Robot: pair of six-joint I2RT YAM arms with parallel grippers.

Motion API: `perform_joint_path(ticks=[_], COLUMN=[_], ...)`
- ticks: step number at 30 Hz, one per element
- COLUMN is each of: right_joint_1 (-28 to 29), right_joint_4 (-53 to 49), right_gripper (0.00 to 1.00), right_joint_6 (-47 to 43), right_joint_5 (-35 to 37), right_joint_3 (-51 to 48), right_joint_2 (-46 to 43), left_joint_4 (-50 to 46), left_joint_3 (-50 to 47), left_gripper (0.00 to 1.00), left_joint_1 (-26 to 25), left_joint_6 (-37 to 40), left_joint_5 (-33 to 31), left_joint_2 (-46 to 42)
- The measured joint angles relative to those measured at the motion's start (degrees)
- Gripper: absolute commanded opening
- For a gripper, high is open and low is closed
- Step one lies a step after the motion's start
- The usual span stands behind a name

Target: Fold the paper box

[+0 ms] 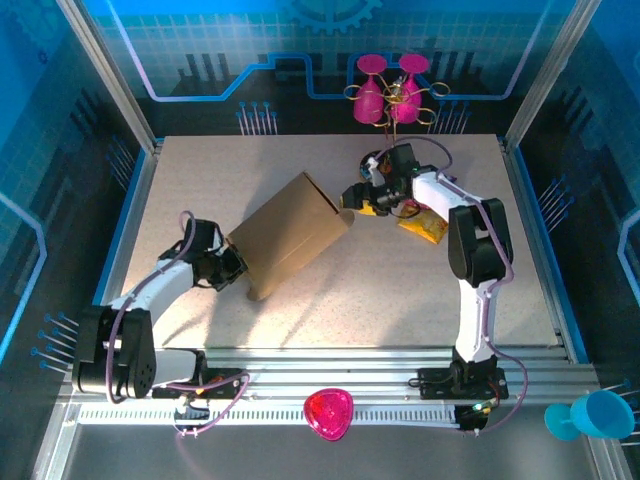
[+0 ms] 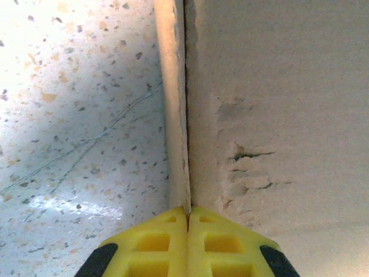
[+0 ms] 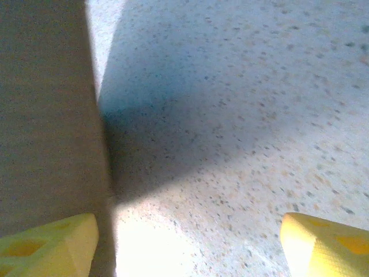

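Note:
The paper box (image 1: 290,232) is plain brown cardboard, lying slantwise mid-table with one panel raised. My left gripper (image 1: 238,265) is at its near-left corner. In the left wrist view the yellow fingertips (image 2: 188,210) are pressed together on a thin cardboard flap edge (image 2: 176,115), with the box's broad panel (image 2: 277,86) on the right. My right gripper (image 1: 350,195) is at the box's far-right corner. Its fingers stand wide apart (image 3: 187,231) over bare table, and the left finger (image 3: 57,242) is beside the cardboard wall (image 3: 46,115).
A yellow snack bag (image 1: 425,225) lies under the right forearm. Two pink goblets (image 1: 388,90) stand beyond the back edge. A pink bowl (image 1: 328,413) and a blue cup (image 1: 590,415) sit on the front rail. Speckled tabletop (image 1: 400,290) spreads right of the box.

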Motion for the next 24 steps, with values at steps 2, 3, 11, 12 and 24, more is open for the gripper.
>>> perform_joint_path(ticks=[2,3,11,12,24], right_joint_1=[0.83,1.33,2.75,2.27,6.88], right_joint_4=[-0.61,-0.72,1.77,2.58,1.29], right_gripper=[0.84,0.84,0.83,0.84,0.93], right_joint_6=[-0.74,-1.01,1.51,2.51,3.74], right_joint_5=[-1.29,-1.88,-2.36,-2.29,0.48], right_joint_3=[1.73,2.25,-0.37,-1.86,8.02], right_joint_2=[1.36,1.81,0.15,-1.07,-11.15], left_joint_4=[-0.35,-0.63,-3.82,-4.35,-6.71], left_joint_3=[-0.42,-0.50,-0.52,-0.52,-0.15], left_gripper=[0.00,0.00,0.00,0.00,0.00], left_joint_1=[0.00,0.00,0.00,0.00,0.07], left_joint_6=[0.00,0.00,0.02,0.04,0.52], left_joint_5=[-0.44,-0.61,-1.60,-1.73,-2.51], left_joint_2=[-0.26,-0.26,1.03,1.20,3.15])
